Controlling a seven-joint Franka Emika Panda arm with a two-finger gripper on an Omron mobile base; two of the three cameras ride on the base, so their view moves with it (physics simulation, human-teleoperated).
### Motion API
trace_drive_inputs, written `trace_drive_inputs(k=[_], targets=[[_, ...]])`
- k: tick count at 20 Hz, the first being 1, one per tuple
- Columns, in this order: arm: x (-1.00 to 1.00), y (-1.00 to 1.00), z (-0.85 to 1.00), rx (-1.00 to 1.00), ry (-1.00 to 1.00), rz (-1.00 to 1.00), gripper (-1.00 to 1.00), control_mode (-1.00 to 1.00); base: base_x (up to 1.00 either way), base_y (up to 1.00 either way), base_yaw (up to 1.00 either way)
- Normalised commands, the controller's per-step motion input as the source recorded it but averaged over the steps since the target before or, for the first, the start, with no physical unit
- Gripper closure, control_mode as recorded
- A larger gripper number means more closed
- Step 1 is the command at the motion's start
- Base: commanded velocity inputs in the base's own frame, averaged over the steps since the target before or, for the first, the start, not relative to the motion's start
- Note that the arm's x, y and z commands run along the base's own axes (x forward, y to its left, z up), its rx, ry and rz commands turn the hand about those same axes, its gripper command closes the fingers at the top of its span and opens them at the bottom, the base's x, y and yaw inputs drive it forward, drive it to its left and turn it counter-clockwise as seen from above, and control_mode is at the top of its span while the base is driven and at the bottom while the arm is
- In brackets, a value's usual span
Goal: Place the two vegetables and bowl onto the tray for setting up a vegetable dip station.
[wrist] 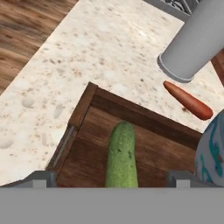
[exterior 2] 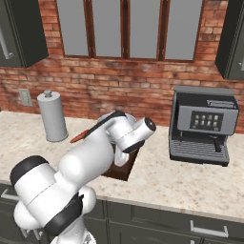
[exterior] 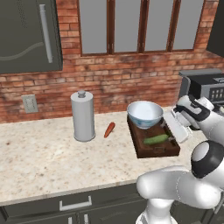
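Hand view: fingers [wrist: 113, 179] spread wide, holding nothing, straddling cucumber [wrist: 121, 155] lying free on tray [wrist: 83, 105] floor. Bowl [exterior: 145, 113] sits on tray's far end (rim edge shows at right of hand view), beside cucumber. Judged: 2 of 3 items placed. Carrot [exterior: 109, 129] lies on worktop [exterior: 39, 162], between tray and grey canister [exterior: 83, 116], near canister base. Left: fetch carrot, set on tray.
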Motion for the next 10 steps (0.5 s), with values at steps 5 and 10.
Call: trace_drive_inputs(k=[5,10], targets=[[-0.36,0.11,0.27,0.00,0.06,-0.09,-1.00,-1.00,0.00,0.00,0.00],[-0.35,0.34,0.16,0.00,0.01,-0.23,-1.00,-1.00,0.00,0.00,0.00]])
